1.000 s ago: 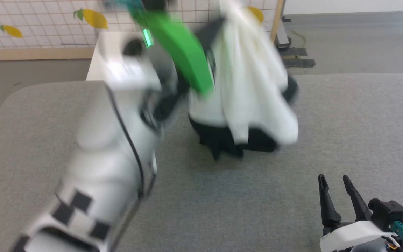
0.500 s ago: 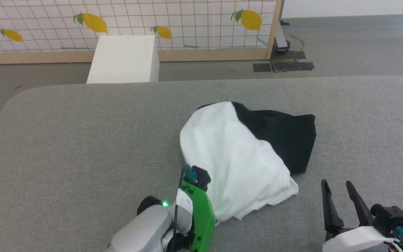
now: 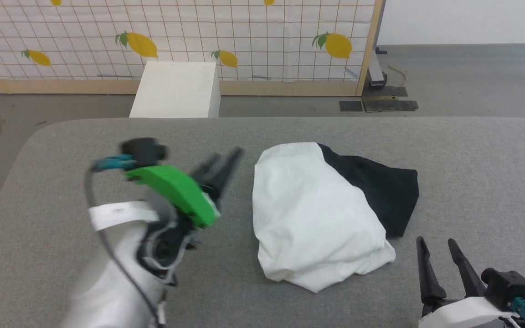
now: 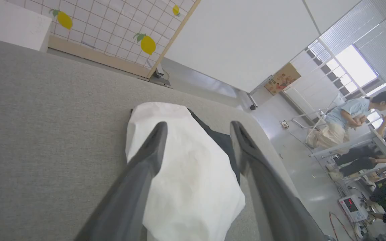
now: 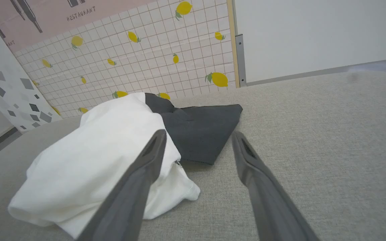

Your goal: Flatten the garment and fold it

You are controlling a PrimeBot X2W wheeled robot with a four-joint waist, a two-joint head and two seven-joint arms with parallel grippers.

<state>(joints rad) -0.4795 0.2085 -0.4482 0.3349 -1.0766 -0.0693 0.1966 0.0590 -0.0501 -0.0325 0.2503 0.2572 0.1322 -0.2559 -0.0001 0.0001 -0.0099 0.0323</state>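
The garment (image 3: 308,214) is the one obstacle on the grey padded table (image 3: 62,150) — a rumpled heap near the middle, its black part spilling to the right. On its left, a bare strip separates it from the left gripper (image 3: 228,157), whose fingers stand apart. That arm takes up the near-left area, and beyond it the padding lies open to the rounded corner. Right of the heap the surface runs bare to the edge. The right gripper (image 3: 435,241), fingers parted, sits near the heap's near-right corner with a narrow gap between. A bare band runs behind the heap. Past the far edge, well apart, stand a white box (image 3: 176,89) and a lemon-print partition (image 3: 253,41).
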